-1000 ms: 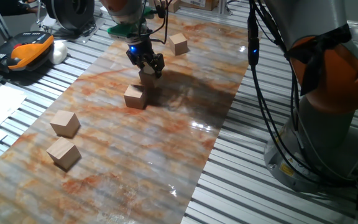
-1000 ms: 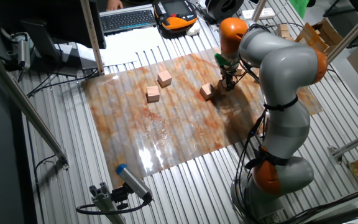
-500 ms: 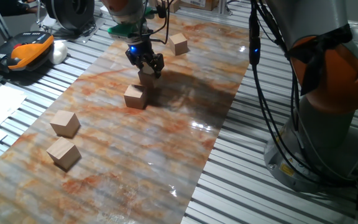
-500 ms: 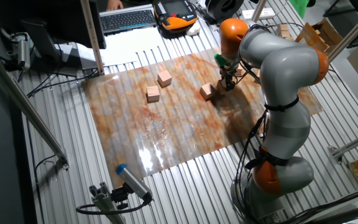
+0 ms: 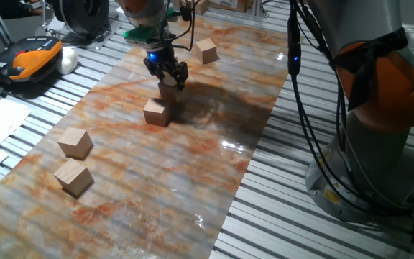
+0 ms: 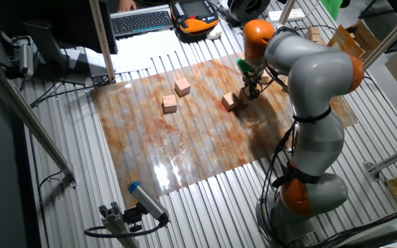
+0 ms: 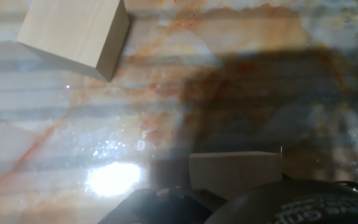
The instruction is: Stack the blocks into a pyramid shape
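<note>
The gripper [image 5: 169,76] is seen directly above a tan block [image 5: 169,89], its dark fingers [image 5: 181,75] set down at the block's top on either side. The fingers press on the block and hold it. In the hand view the same block [image 7: 235,174] is seen at the bottom edge, just in front of the finger housing.

A second block [image 5: 156,111] is seen just beside the first, toward the near edge of the marbled mat [image 5: 214,144]; whether the two touch cannot be told. In the other fixed view this pair is seen near the middle of the mat's width, the second block [image 6: 229,102] plainly visible, the first mostly hidden behind the gripper [image 6: 248,92].

A third block [image 5: 206,50] is noted near the mat's far edge. Two more [image 5: 75,142] [image 5: 73,177] are seen close together along the left edge, well apart from the pair. Five blocks are counted; none is stacked.
</note>
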Tool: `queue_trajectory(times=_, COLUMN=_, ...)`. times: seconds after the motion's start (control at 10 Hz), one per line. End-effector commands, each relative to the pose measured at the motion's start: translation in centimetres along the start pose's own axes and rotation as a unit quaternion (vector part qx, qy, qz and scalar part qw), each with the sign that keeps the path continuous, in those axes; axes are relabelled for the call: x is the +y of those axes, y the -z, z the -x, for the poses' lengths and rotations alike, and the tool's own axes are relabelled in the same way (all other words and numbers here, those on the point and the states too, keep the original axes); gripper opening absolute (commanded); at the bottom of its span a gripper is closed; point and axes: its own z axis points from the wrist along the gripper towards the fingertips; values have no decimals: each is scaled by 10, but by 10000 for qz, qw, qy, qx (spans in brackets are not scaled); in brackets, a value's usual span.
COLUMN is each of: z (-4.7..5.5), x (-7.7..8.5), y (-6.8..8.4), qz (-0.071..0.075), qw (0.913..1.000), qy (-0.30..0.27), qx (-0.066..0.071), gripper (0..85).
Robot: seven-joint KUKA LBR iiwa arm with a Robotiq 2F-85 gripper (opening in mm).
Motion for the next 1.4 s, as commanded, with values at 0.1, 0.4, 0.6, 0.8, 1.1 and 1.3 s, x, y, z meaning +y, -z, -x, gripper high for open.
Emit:
queue_trajectory(times=0.1, z=-2, x=2, y=2, qz=-8, qw=10000, qy=-9, qx=-6, gripper=0)
queue_trajectory(times=0.4, z=-7, x=3, y=0, qz=6, qw=10000, qy=-22, qx=14, gripper=0)
queue_trajectory(times=0.6, z=-16, x=3, y=0, qz=-101, qw=9999, qy=-93, qx=-67, gripper=0)
queue_trajectory(times=0.8, z=-18, x=3, y=1, qz=-134, qw=9998, qy=-112, qx=-93, gripper=0)
queue_trajectory(times=1.1, z=-19, x=3, y=1, qz=-142, qw=9998, qy=-113, qx=-100, gripper=0)
queue_trajectory(times=1.3, z=-20, x=3, y=1, qz=-142, qw=9998, qy=-113, qx=-100, gripper=0)
